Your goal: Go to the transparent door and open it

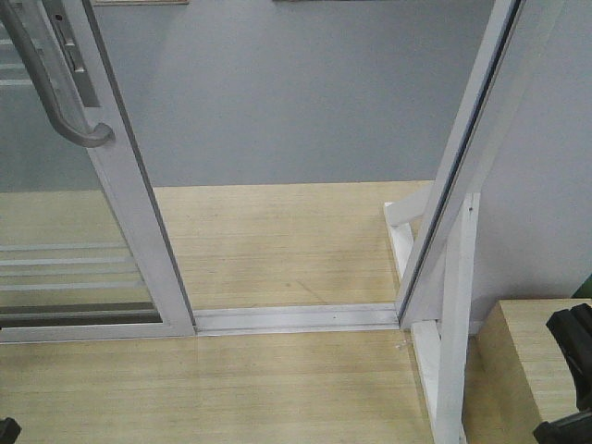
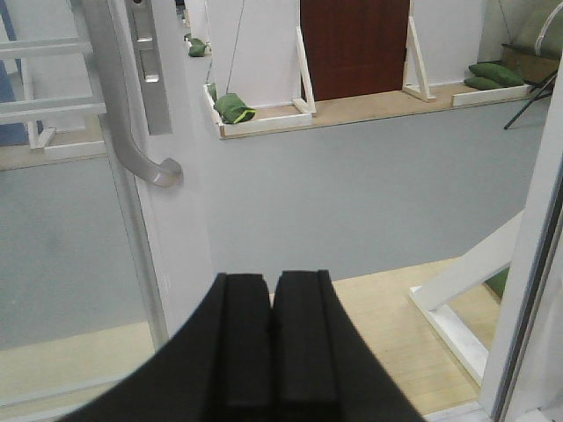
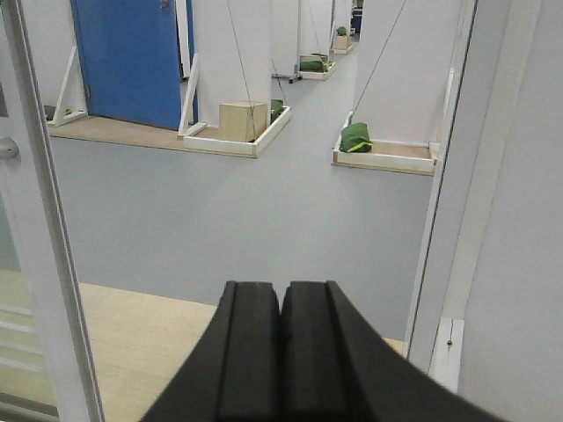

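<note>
Front-facing view: the transparent door (image 1: 65,213) stands slid left, gap clear; left gripper (image 2: 271,338) and right gripper (image 3: 281,347) pressed together, empty, job seemingly done.

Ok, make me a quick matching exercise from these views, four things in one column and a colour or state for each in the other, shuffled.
Things:
1. transparent door
2. curved handle
3. left gripper
4. sandbag

States or colours:
A. green
B. slid aside, leaving a gap
C. shut, holding nothing
D. grey metal

Pairs: 1-B, 2-D, 3-C, 4-A
</note>
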Robot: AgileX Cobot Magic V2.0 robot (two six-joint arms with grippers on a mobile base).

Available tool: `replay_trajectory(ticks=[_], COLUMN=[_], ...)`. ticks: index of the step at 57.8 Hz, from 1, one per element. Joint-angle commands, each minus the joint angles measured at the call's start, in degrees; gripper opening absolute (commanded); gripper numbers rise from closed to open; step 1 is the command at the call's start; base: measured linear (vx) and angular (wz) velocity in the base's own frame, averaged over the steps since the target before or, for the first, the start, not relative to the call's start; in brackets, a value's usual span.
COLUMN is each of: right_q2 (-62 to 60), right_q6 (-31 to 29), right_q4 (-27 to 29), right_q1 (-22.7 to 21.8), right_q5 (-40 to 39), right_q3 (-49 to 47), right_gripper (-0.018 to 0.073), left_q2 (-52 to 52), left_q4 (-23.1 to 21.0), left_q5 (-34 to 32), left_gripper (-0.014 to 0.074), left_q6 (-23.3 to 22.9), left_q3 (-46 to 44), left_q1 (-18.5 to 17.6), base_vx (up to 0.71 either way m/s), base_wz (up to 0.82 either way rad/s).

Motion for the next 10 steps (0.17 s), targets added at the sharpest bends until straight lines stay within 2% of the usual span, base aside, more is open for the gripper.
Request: replay_trajectory(ticks=[1,10], right_q2=[-0.8,-0.8], right_q6=[-0.4,-0.4], right_q4=[0.1,0.1], right_q1=[-0.3,-0.3], right_q5=[-4.8,-5.0], right_q3=[0.8,0.8], right_gripper=[-0.0003,-0.0003], left_q2=[-0.7,-0.7], left_q4=[-0.2,-0.2], left_q5=[-5.2,-5.2], left_gripper=[-0.0006,-0.0006], left_q6=[-0.3,-0.3], left_q3=[1.7,1.7], left_q1=[-0.3,-0.3], base_vx=[0.00,0.00], base_wz=[0.00,0.00])
